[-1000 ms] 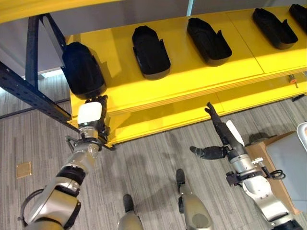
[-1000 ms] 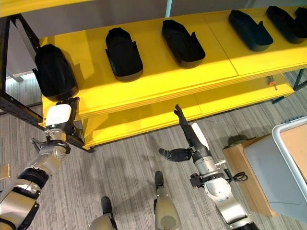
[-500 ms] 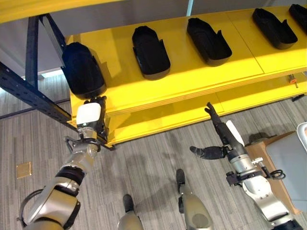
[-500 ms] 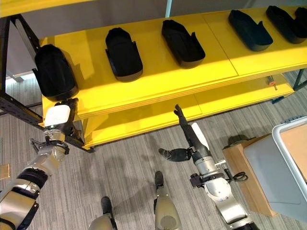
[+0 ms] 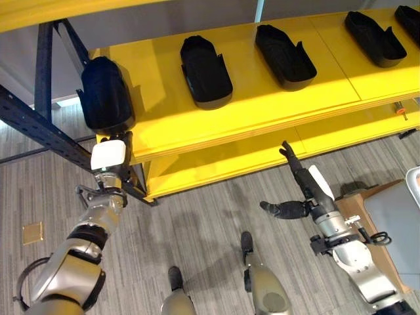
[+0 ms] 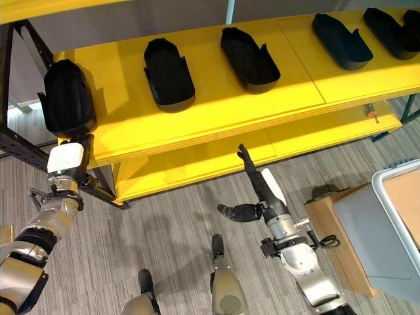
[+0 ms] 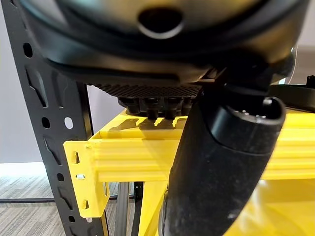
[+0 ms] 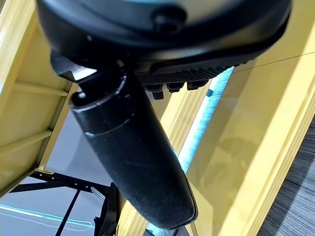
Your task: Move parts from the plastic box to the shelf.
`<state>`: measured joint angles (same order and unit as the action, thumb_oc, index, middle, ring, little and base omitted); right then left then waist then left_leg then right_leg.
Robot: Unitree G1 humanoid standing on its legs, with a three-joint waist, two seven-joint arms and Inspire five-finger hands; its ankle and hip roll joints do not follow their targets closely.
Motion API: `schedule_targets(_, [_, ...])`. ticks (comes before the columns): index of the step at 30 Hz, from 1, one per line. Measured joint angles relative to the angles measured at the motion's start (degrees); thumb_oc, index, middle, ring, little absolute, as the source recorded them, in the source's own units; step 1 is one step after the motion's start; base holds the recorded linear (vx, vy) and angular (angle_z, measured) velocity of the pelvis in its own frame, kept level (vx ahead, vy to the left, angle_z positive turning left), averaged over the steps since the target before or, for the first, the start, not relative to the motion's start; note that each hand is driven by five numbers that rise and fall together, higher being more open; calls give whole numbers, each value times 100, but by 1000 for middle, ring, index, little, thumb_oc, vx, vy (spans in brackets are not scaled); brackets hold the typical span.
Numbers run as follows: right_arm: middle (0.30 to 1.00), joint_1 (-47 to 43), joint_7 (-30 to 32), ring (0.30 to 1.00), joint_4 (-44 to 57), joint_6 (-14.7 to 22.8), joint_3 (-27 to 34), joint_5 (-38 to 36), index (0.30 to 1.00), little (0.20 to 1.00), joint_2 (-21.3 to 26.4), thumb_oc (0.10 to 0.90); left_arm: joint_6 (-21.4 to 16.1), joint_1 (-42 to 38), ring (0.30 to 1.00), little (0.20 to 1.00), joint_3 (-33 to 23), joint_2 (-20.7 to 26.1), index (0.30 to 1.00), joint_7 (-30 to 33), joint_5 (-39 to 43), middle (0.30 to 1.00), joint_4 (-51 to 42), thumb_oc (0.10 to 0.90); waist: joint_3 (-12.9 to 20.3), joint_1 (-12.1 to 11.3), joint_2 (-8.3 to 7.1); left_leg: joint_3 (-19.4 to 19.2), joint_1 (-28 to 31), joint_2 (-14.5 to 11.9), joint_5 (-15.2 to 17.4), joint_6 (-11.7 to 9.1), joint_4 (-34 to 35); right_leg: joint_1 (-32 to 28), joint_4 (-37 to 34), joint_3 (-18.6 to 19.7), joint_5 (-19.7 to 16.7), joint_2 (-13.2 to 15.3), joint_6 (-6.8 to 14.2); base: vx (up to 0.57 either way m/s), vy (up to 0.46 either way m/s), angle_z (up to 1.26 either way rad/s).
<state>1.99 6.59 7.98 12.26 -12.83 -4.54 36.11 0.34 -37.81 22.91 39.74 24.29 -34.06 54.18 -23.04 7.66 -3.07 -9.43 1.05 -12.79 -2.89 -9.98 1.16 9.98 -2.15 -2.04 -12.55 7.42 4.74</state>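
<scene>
My left hand point(image 5: 108, 157) sits under the black part point(image 5: 104, 94) at the yellow shelf's point(image 5: 262, 98) corner; I cannot tell how its fingers lie. I should slide the part fully onto the board before letting go. My right hand point(image 5: 307, 180) hangs spread, holding nothing.

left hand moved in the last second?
Yes. The left hand has slid toward the robot's left along the shelf front edge, taking the leftmost black part with it, nearer the dark upright post.
</scene>
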Motion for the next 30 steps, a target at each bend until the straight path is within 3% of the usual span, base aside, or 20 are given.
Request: schedule_targets(30, [1000,38,-10,1000,0,9,-5,-1,1000,1000,39,900,-37,-449,1000,1000,227,17,1000,-6,-6,1000,207,900,0,20,-1,3,-130,2,58,-17,-119,96,37,9,17,12,11,0,0,0])
